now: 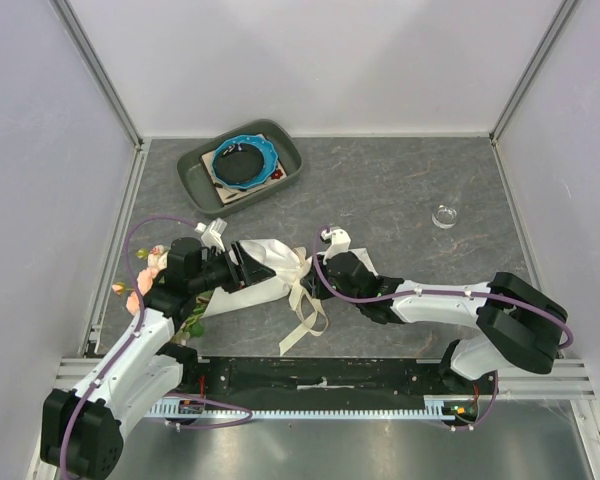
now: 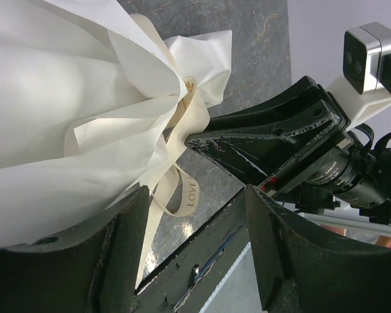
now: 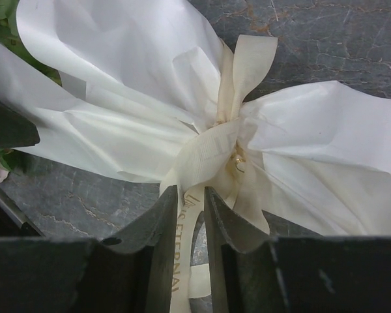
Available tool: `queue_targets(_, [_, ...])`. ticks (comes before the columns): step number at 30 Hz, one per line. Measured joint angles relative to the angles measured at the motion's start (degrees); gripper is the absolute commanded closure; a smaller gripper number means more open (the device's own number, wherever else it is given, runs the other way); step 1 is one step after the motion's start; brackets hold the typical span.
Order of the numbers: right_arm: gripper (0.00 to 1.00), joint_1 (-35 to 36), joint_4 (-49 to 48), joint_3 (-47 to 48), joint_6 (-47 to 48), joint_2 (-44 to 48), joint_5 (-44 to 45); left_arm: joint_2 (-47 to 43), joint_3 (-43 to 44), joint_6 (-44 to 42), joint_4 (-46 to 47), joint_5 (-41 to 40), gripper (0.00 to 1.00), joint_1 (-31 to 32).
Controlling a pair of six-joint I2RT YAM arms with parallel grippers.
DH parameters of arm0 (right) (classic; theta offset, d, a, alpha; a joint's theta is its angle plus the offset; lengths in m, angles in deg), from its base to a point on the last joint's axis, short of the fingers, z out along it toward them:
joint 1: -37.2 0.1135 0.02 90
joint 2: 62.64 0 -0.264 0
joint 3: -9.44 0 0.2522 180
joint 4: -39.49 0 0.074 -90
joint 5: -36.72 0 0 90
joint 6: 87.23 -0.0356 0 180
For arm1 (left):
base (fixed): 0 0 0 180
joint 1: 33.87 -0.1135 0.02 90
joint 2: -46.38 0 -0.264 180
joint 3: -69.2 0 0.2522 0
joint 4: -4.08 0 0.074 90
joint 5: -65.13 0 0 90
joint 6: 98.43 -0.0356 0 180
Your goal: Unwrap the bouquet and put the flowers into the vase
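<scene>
Cream paper fills both wrist views, but only the top camera shows the bouquet [image 1: 265, 268] whole, lying at table left with its roses [image 1: 152, 264] by the left arm, and the vase [image 1: 444, 215] well apart, far right. The ribbon [image 2: 186, 192] reads "LOVE", and the right wrist adds "ETERNAL". Left gripper [image 2: 195, 195] spread wide at the wrap; right gripper [image 3: 191, 195] close-set around a ribbon tail, can't tell if it's pinched. Grey tray [image 1: 192, 172] behind
</scene>
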Motion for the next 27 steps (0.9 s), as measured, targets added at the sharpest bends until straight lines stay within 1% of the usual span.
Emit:
queue_targets(1, [0.68,0.0,-0.04,0.07,0.04,0.0,0.0,0.0,0.0,0.0,0.0,0.02,0.32,0.0])
queue_targets(2, [0.64,0.02,-0.07,0.09,0.15,0.02,0.0,0.0,0.0,0.02,0.0,0.04,0.32,0.0])
queue_targets(3, [0.57,0.02,-0.07,0.11,0.26,0.04,0.02,0.0,0.0,0.04,0.0,0.11,0.32,0.0])
queue_targets(5, [0.56,0.04,0.31,0.2,0.61,0.15,0.24,-0.02,0.0,0.04,0.0,0.22,0.32,0.0])
queue_targets(9, [0.65,0.28,2.21,0.74,1.88,1.4,0.55,-0.11,0.0,0.07,0.0,0.96,0.32,0.0])
queue_targets(12, [0.69,0.39,1.9,1.27,2.51,1.68,0.35,-0.11,-0.04,0.09,0.02,1.05,0.32,0.0])
queue_targets(14, [0.68,0.39,1.66,1.4,2.56,1.6,0.22,-0.04,-0.15,0.11,0.04,1.09,0.33,0.0])
queue_targets(16, [0.64,0.39,0.68,1.55,2.51,0.94,0.02,0.22,-0.2,0.17,0.07,1.29,0.33,0.0])
queue_targets(20, [0.64,0.39,-0.37,1.84,2.43,-0.98,-0.28,0.28,-0.55,0.55,0.07,1.46,0.34,0.0])
queue_targets(23, [0.67,0.39,-0.52,1.84,2.43,-2.1,-0.46,0.26,-0.74,0.85,0.02,1.51,0.38,0.0])
queue_targets(24, [0.68,0.39,-0.55,1.84,2.45,-2.38,-0.5,0.26,-0.76,0.96,0.04,1.53,0.42,0.0])
queue_targets(25, [0.7,0.39,-0.59,1.84,2.47,-2.56,-0.57,0.26,-0.76,1.03,0.04,1.6,0.44,0.0])
queue_targets(26, [0.78,0.39,-0.63,1.84,2.49,-2.69,-0.59,0.26,-0.76,1.11,0.07,1.88,0.45,0.0])
queue_targets(27, [0.81,0.39,-0.63,1.84,2.54,-2.71,-0.57,0.26,-0.76,1.27,0.13,2.54,0.45,0.0])
